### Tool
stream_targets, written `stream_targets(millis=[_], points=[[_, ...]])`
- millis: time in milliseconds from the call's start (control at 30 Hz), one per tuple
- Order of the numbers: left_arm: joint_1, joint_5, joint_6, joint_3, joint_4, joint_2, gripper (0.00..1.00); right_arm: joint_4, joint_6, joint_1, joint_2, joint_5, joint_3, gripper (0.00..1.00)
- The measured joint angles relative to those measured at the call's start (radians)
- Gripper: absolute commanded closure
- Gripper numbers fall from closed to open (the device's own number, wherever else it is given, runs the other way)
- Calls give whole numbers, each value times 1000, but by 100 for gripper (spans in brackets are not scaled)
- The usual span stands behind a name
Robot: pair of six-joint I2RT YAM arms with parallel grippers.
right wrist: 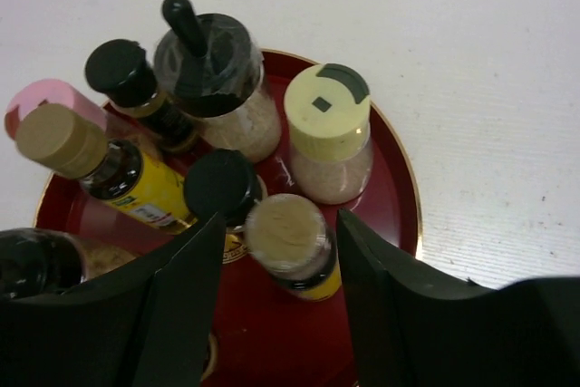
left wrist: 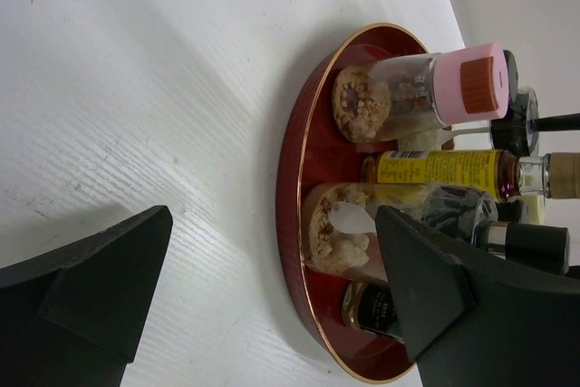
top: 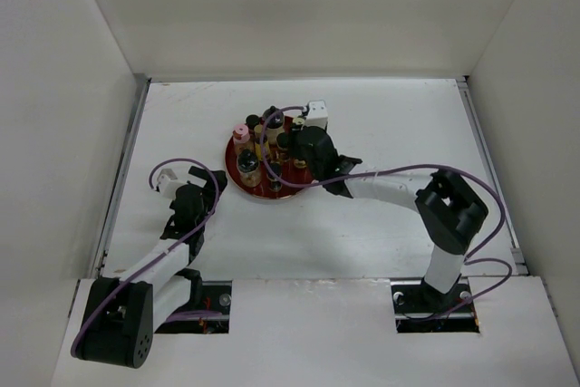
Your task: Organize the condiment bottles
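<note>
Right wrist showed right fingers [right wrist: 172, 314] spread astride tan-lidded jar [right wrist: 288, 233] on tray [right wrist: 401, 189], left fingers [left wrist: 91, 287] spread; straight lift looked safest.

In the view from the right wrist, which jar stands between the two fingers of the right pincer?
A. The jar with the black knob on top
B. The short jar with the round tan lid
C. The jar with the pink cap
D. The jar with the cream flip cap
B: the short jar with the round tan lid sits in the gap of the right pincer, standing on the red tray.
</note>
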Motion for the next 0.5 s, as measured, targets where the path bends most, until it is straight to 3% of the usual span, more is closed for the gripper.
stream_targets(millis=[300,400,500], points=[[5,0,0,0,-1,1,0,21,-8,31,-38,11,-11,14],[5,0,0,0,-4,0,0,23,-5,32,-118,16,-50,0],[5,-6,1,0,-10,-2,0,29,-4,32,-240,33,-117,0]])
